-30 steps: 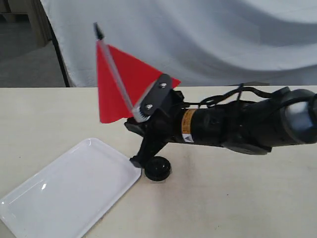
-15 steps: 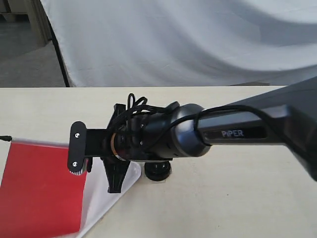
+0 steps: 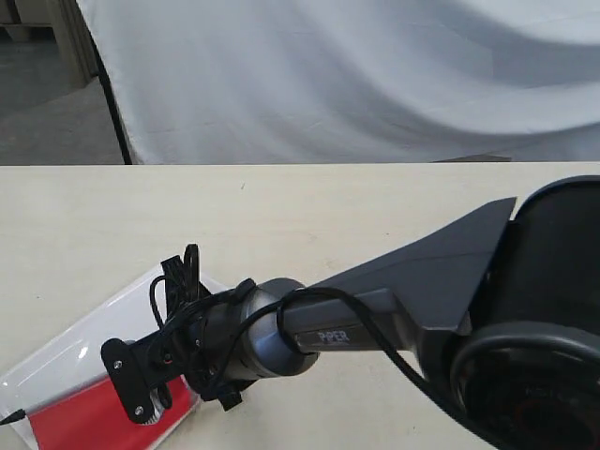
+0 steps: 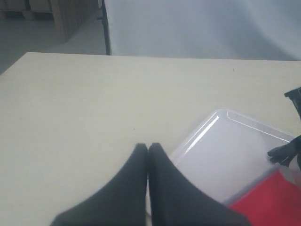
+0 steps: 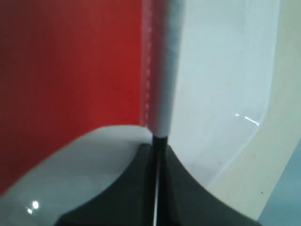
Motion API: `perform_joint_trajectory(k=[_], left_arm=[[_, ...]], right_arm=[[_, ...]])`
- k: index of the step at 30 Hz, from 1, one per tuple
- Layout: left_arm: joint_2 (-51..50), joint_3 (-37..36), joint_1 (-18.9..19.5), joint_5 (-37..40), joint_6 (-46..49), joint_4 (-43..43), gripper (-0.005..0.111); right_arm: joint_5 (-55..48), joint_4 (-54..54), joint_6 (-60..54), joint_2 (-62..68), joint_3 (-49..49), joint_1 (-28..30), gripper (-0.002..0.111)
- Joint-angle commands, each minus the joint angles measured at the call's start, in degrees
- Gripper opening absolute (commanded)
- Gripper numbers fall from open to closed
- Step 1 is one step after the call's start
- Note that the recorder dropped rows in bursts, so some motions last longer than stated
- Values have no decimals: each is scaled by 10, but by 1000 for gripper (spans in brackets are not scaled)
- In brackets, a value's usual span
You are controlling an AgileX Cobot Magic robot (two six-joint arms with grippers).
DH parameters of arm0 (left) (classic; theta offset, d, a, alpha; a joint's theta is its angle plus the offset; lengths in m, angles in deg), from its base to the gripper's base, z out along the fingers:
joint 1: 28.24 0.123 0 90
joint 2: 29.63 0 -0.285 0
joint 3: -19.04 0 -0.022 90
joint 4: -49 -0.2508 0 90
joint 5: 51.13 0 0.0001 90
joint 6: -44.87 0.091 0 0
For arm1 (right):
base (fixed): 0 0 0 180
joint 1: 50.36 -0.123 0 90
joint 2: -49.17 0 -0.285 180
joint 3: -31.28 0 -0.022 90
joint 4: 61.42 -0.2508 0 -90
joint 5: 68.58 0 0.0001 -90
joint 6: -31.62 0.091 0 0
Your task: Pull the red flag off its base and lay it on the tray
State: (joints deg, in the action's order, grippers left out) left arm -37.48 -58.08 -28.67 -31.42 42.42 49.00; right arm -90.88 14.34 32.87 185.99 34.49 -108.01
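Note:
The red flag (image 3: pixel 80 417) lies low over the white tray (image 3: pixel 70 347) at the front left of the exterior view, its black pole tip at the left edge. My right gripper (image 3: pixel 141 398) is shut on the flag's pole; in the right wrist view the pole (image 5: pixel 159 141) runs between the jaws, with the white strip (image 5: pixel 162 70) and red cloth (image 5: pixel 70 70) over the tray (image 5: pixel 211 70). My left gripper (image 4: pixel 148 147) is shut on nothing, beside the tray's (image 4: pixel 225 150) corner; the red cloth (image 4: pixel 273 200) shows there too. The base is hidden behind the right arm.
The right arm (image 3: pixel 394 300) stretches across the table (image 3: pixel 281 216) from the front right and covers much of it. A white cloth backdrop (image 3: pixel 356 75) hangs behind the table's far edge.
The right arm has swung the flag from upright near the base, out to the left, then down onto the tray. The arm now hides the base.

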Motion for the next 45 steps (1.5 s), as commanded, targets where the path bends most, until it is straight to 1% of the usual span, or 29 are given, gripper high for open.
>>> perform_joint_trajectory(k=[1, 3, 4, 5, 9, 10, 11, 15, 17, 27, 31, 32, 33, 34, 36, 37, 41, 43, 45], left_arm=[[1, -1, -5, -1, 1, 0, 0], [1, -1, -5, -1, 1, 0, 0], [1, -1, -5, -1, 1, 0, 0], [1, -1, -5, -1, 1, 0, 0], [1, -1, -5, -1, 1, 0, 0], [1, -1, -5, -1, 1, 0, 0], [1, -1, -5, -1, 1, 0, 0], [1, -1, -5, -1, 1, 0, 0], [1, -1, -5, -1, 1, 0, 0], [1, -1, -5, -1, 1, 0, 0], [1, -1, -5, -1, 1, 0, 0], [1, -1, -5, -1, 1, 0, 0], [1, -1, -5, -1, 1, 0, 0], [1, -1, -5, -1, 1, 0, 0], [1, -1, -5, -1, 1, 0, 0], [1, -1, -5, -1, 1, 0, 0], [1, -1, -5, -1, 1, 0, 0], [1, -1, -5, -1, 1, 0, 0], [1, -1, -5, -1, 1, 0, 0]], right_arm=[[-22, 14, 7, -3, 8, 1, 0], [-27, 14, 14, -3, 12, 1, 7], [-27, 12, 18, -3, 14, 1, 13], [-27, 13, 25, -3, 15, 1, 20], [-28, 12, 39, -3, 15, 1, 56], [-33, 11, 42, -3, 15, -1, 62], [-40, 9, 45, -3, 15, -1, 65], [-73, 8, 89, -9, 15, -8, 60], [-93, -5, 109, -18, 15, -8, 59], [-176, -110, 80, -80, 15, -8, 58], [-222, -161, 72, -103, 14, 2, 58], [-238, -174, 75, -109, 14, 9, 56], [-254, -187, 76, -112, 14, 15, 50], [-272, -203, 76, -115, 14, 24, 40], [-310, -242, 65, -123, 14, 43, 11], [-334, -266, 68, -126, 14, 55, 0], [-415, -365, 68, -143, 14, 121, 1], [-430, -423, 64, -156, 14, 163, -1], [-431, -506, 58, -178, 13, 216, -1]])
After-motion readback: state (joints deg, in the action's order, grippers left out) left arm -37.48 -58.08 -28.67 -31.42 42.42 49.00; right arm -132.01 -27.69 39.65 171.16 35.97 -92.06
